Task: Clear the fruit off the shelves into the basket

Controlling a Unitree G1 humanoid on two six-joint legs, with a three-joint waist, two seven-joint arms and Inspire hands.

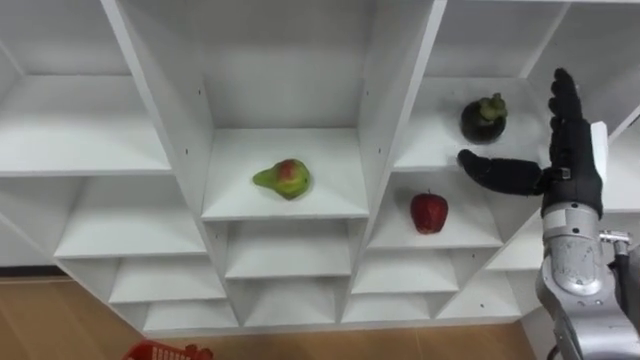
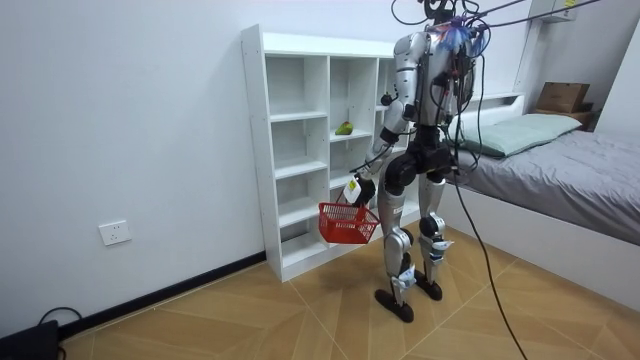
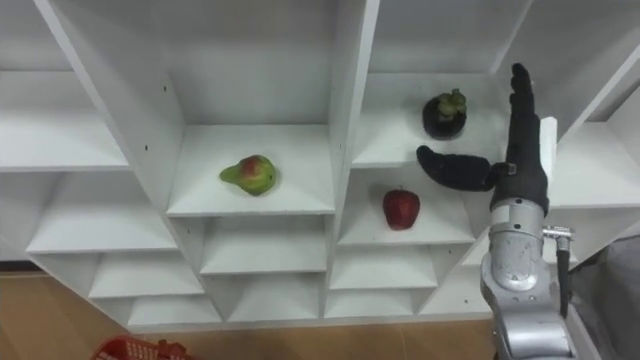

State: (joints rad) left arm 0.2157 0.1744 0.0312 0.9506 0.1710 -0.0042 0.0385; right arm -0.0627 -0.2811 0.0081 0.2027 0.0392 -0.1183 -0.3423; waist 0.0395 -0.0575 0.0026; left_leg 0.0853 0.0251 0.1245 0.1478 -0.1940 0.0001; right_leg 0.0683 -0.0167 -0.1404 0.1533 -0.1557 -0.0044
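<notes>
Three fruits lie in the white closet (image 1: 385, 110): a green-and-red pear (image 1: 283, 178) in the middle compartment, a red apple (image 1: 428, 212) one compartment to its right, and a dark mangosteen (image 1: 483, 118) on the shelf above the apple. My right hand (image 1: 568, 150) is raised in front of the closet just right of the mangosteen, open, fingers straight up and thumb (image 1: 497, 170) pointing left below the fruit, touching nothing. My left hand (image 2: 354, 188) hangs low at my side, curled on the handle of a red basket (image 2: 347, 222), whose rim (image 1: 165, 351) shows at the bottom.
I stand close before the closet on a wooden floor (image 2: 300, 310). Other compartments hold nothing. A bed (image 2: 560, 170) with a pillow lies on the room view's right, a cardboard box (image 2: 563, 96) behind it. A wall socket (image 2: 117, 233) is low on the room view's left.
</notes>
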